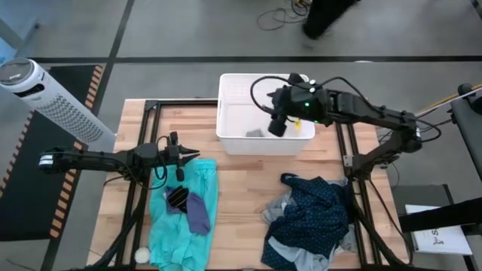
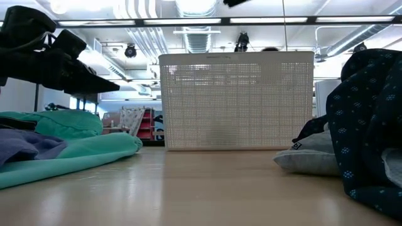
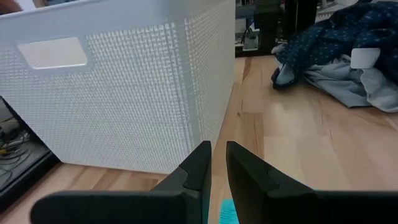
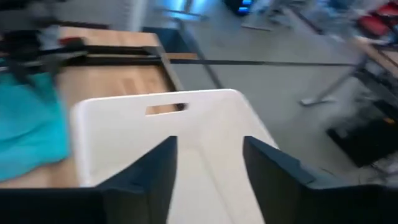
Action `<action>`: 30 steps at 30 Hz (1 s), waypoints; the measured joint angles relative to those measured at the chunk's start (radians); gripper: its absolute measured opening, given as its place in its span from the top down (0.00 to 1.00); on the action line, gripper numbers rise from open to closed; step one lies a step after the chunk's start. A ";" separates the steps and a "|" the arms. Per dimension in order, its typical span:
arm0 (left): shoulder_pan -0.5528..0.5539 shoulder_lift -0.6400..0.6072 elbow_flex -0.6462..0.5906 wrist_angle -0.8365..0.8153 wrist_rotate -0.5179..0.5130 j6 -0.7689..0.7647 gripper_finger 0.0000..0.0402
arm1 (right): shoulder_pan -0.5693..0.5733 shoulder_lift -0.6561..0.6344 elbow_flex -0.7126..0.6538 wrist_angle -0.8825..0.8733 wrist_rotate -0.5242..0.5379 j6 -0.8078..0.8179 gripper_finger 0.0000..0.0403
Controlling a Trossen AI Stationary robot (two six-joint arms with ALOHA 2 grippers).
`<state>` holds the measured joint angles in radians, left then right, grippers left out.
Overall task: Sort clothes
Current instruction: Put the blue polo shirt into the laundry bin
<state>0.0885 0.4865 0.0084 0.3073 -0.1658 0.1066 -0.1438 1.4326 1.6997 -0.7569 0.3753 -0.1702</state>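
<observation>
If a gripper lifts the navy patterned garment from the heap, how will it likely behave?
The navy patterned garment lies crumpled in folds, so it will probably droop limply. It overlaps the grey garment, which may drag along. Being thin fabric, it looks light.

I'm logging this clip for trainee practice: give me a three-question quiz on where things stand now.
1. True or false: the right gripper hovers over the white basket with open jaws.
2. Which garment lies under the left gripper? A) turquoise garment B) navy patterned garment C) grey garment
3. Fill in: a small grey item already lies inside the ____.

Key: 1 true; 2 A; 3 basket.
</observation>
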 joint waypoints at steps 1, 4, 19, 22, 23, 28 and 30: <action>0.000 0.001 0.000 0.000 0.000 0.000 0.91 | 0.009 -0.001 0.029 -0.041 -0.029 0.004 0.53; 0.000 0.006 0.000 0.000 0.000 0.000 0.91 | 0.051 -0.003 0.093 -0.154 -0.104 0.047 0.51; 0.000 0.025 0.000 -0.003 0.000 0.012 0.91 | 0.502 0.032 0.044 -0.587 -0.208 0.536 0.57; 0.000 0.024 0.000 -0.002 0.000 0.012 0.91 | 0.568 0.047 0.001 -0.592 -0.253 0.664 0.56; 0.000 0.024 0.000 -0.002 0.000 0.012 0.91 | 0.588 0.056 -0.015 -0.596 -0.268 0.709 0.56; 0.000 0.024 0.000 -0.004 0.000 0.012 0.91 | 0.664 0.089 -0.100 -0.601 -0.309 0.876 0.56; 0.000 0.025 0.000 -0.011 0.000 0.012 0.91 | 0.680 0.106 -0.128 -0.602 -0.329 0.928 0.56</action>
<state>0.0886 0.5113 0.0086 0.2960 -0.1658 0.1184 0.5366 1.5388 1.5721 -1.3590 0.0460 0.7580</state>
